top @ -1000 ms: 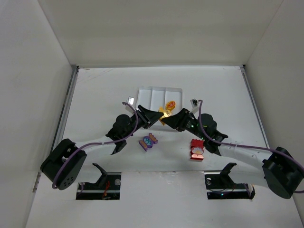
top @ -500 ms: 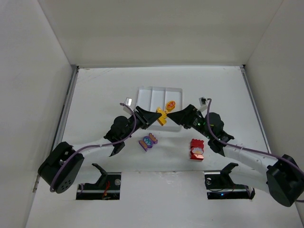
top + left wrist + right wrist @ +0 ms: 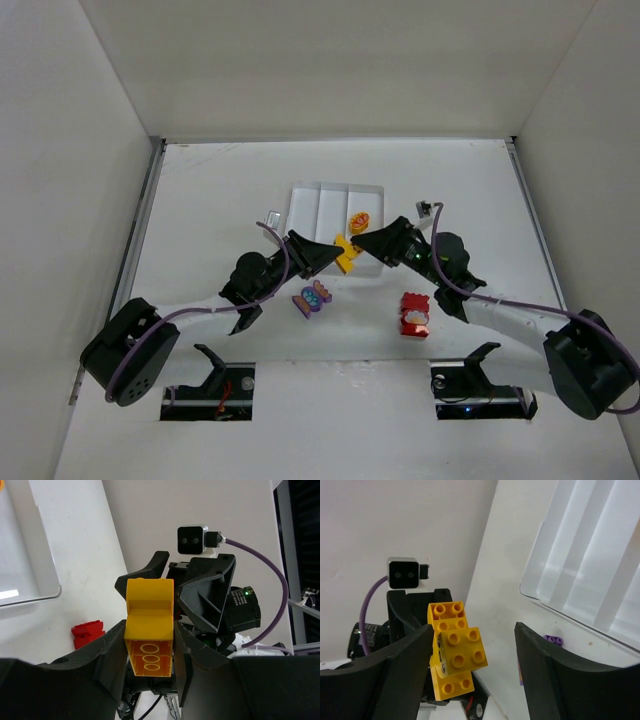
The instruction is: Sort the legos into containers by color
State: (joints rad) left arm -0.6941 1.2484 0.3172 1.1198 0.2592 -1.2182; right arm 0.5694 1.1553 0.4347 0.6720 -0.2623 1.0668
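Observation:
My left gripper (image 3: 333, 256) is shut on a yellow lego piece (image 3: 347, 251), two bricks stuck together, held above the table just in front of the white tray (image 3: 305, 203). In the left wrist view the brick (image 3: 149, 630) sits clamped between my left gripper's (image 3: 149, 645) fingers. My right gripper (image 3: 363, 243) faces it, open, jaws wide on either side of the yellow piece (image 3: 454, 647) without touching it. An orange printed lego (image 3: 358, 222) lies in the tray's right compartment. A purple lego and a red lego (image 3: 414, 313) lie on the table.
The tray's three compartments show in the right wrist view (image 3: 590, 555), with a purple lego (image 3: 553, 640) on the table below it. The red lego (image 3: 88, 634) and a tray corner (image 3: 30, 587) show in the left wrist view. White walls enclose the table.
The two grippers met at the yellow piece a second ago. The right gripper has since let go and drawn back a little. The left gripper keeps the piece and has shifted slightly right and nearer.

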